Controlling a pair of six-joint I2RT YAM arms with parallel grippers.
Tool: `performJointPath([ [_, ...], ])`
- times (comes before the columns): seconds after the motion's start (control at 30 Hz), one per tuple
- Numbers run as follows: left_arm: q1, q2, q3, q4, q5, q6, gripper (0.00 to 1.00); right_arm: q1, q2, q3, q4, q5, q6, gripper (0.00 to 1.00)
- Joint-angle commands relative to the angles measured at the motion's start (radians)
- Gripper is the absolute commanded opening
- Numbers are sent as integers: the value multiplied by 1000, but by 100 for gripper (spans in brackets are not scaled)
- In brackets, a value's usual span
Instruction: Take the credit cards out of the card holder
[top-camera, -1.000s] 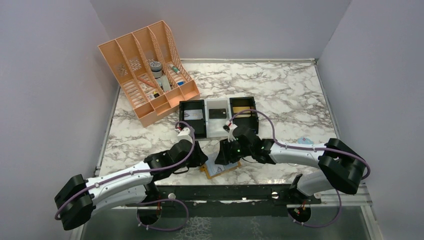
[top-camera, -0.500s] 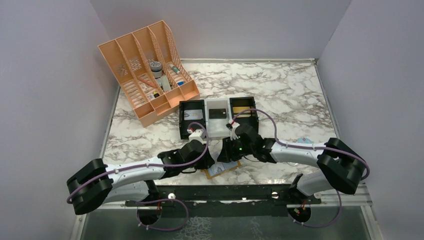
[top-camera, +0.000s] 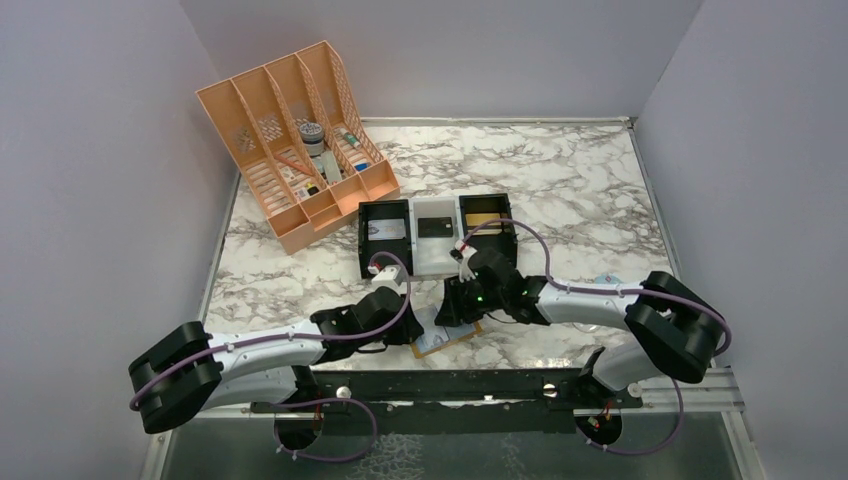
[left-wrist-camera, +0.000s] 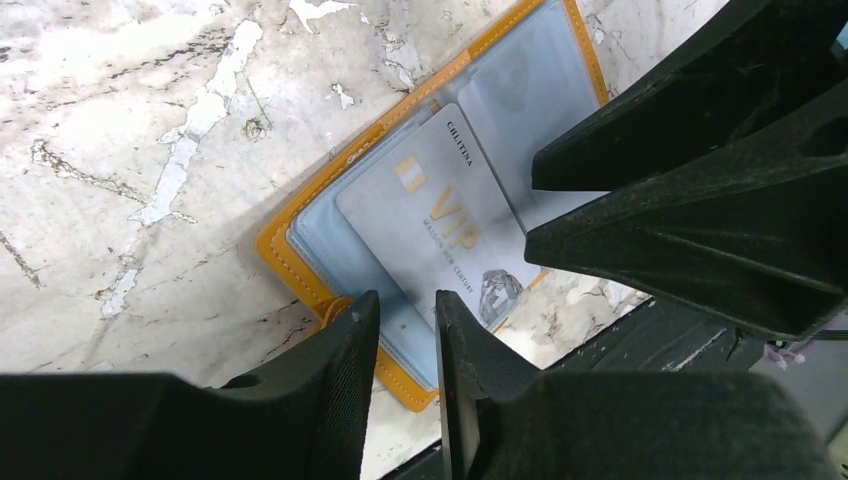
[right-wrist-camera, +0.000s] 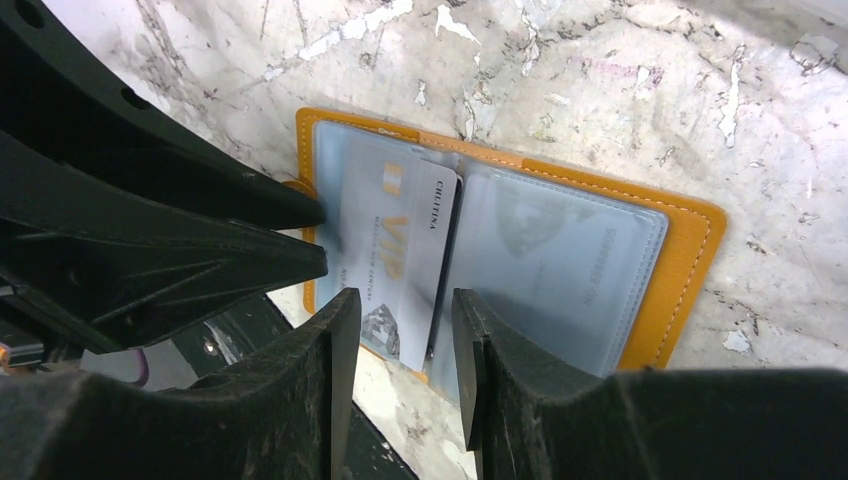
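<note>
From up top I have the holder (right-wrist-camera: 690, 240) lying open like a book on the table (top-camera: 560, 170), close to the near edge, with both arms bent in over it. One card (right-wrist-camera: 395, 230), pale grey with gold VIP lettering, sticks partway out of the pocket by the fold and lies slanted across one half. A second card (right-wrist-camera: 560, 260) shows faintly under the clear pocket of the other half. My left gripper (left-wrist-camera: 405, 305) is down at the holder's outer edge on the VIP side, jaws a narrow gap apart. The tan border runs through that gap and I see nothing clamped. My right gripper (right-wrist-camera: 405, 305) is over the middle, jaws partway apart with the free end of the VIP card between them. I cannot tell whether the pads are biting on it. Farther back sit three small bins (top-camera: 437, 235) in a row and a peach file rack (top-camera: 295, 140) at the far left.
</note>
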Motion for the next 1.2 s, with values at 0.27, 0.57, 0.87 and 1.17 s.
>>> performJointPath([
  [0.27,-4,21,-16,-35,-12,-6,32,-4,55,11,18,-36,-16,39],
  [0.57,-4,25,-17,-76,-5,-3,33,-4,78,-7,40,-36,-3,39],
  [0.87,-4,31,-19,-102,-6,-1,28,-4,60,-14,37,-22,-1,36],
  [1.17,-5,42,-15,-108,-11,-2,22,-7,52,-37,89,-60,27,28],
])
